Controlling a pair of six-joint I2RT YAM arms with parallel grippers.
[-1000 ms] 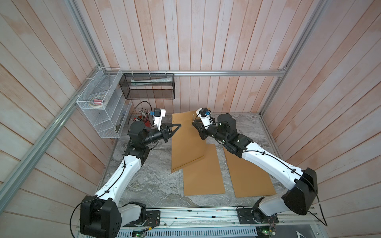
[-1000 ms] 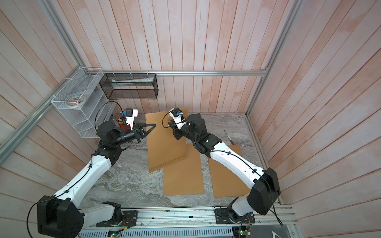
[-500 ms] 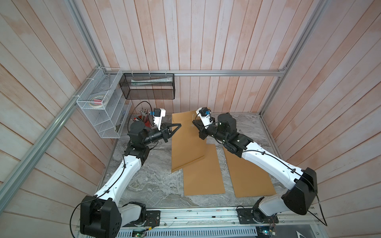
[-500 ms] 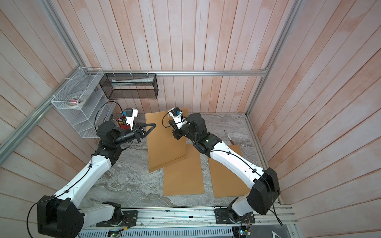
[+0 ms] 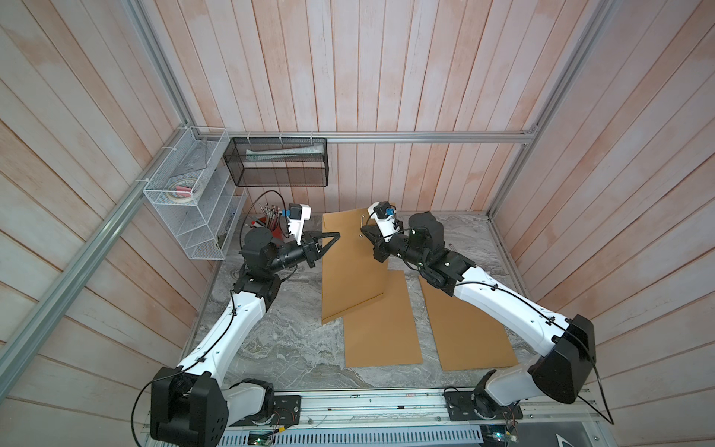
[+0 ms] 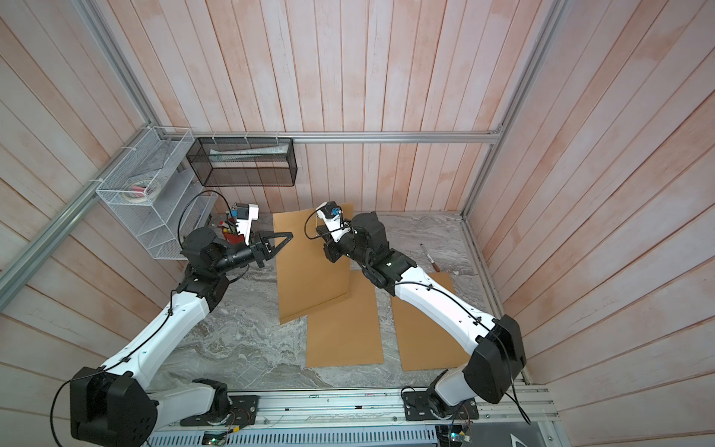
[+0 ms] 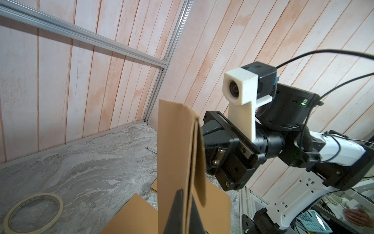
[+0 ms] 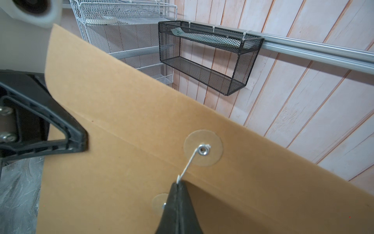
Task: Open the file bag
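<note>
Upright near the surface's far edge, the file bag (image 5: 350,271) is clamped by the left fingers (image 7: 175,210). The right fingers (image 8: 176,204) pinch its string (image 8: 189,162) — best unwound gently off the lower disc (image 8: 158,202), without tearing.

Both arms (image 5: 247,313) are white with black joints (image 5: 423,232) and cables (image 7: 323,51); the left end effector (image 5: 337,235) is black.

Bright even light, soft shadows, bowed edges; right tool (image 8: 178,190) slightly blurred.
</note>
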